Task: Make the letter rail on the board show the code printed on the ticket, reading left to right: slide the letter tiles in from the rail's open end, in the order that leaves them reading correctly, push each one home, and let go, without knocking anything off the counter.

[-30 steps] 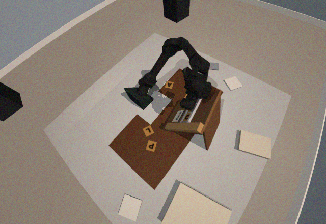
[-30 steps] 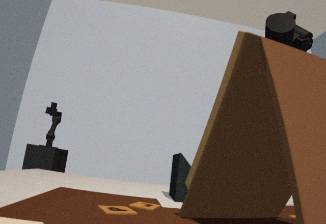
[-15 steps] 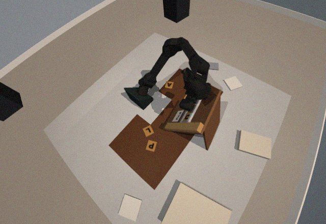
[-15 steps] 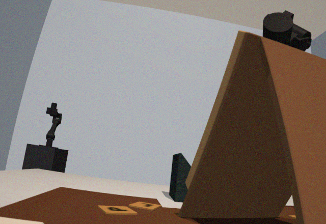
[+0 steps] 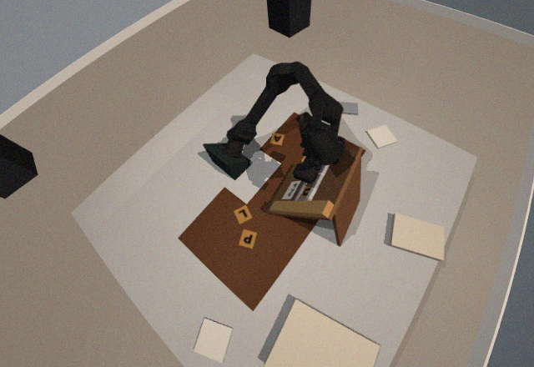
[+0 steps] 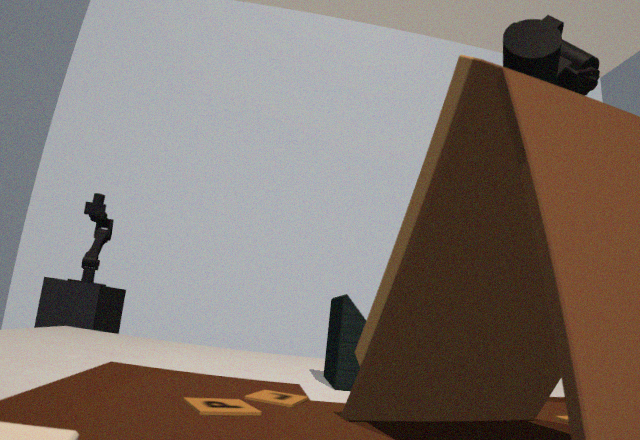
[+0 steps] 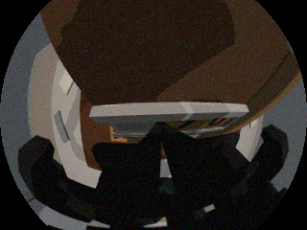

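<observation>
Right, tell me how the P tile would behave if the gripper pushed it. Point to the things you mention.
The P tile (image 5: 248,238) (image 6: 222,405) looks thin and flat-sided, so it would probably slide rather than roll. Lying flat on the brown mat (image 5: 249,281) (image 6: 129,388), it seems unlikely to tip. Its straight, crisp edges suggest something stiff that shouldn't bend.

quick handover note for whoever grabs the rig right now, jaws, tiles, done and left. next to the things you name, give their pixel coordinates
Jaws: shut, nothing between them, at the letter rail (image 5: 319,182) (image 7: 144,112).
In the rail: at least two tiles, one at the end by the wooden side block (image 5: 297,208).
Loose on the brown surface (image 5: 254,281) (image 6: 129,388): tiles L (image 5: 243,213) (image 6: 277,398), P (image 5: 248,238) (image 6: 222,405) and A (image 5: 277,138).
Done: those tiles are in; whether fully home, cannot tell.
Left: check the ticket (image 5: 291,191), unreadable here, then finish the code.
</observation>
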`<state>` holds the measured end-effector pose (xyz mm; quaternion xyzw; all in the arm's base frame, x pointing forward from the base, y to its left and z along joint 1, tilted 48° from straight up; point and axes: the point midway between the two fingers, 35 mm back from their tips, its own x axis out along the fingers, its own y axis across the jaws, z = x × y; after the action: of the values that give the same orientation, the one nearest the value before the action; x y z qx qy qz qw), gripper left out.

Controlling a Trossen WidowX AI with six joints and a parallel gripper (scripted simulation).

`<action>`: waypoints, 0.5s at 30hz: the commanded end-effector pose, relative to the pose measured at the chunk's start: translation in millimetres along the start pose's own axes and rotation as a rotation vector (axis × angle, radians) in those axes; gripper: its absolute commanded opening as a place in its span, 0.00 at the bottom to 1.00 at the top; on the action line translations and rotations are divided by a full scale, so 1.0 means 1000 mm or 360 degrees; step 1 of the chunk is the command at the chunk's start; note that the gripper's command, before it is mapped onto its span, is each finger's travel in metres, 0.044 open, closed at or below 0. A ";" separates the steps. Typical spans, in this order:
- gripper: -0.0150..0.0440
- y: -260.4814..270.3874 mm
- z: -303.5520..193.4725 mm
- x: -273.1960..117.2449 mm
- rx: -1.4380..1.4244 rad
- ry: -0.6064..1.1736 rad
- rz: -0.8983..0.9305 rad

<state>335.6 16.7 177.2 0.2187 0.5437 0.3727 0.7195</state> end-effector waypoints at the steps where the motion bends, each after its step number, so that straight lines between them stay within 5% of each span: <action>1: 0.25 -0.003 0.000 0.000 -0.0005 0.0000 -0.0003; 15: 0.25 -0.001 -0.008 -0.008 -0.0004 0.0001 -0.0003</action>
<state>332.2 12.7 179.0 0.2171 0.5419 0.3739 0.7207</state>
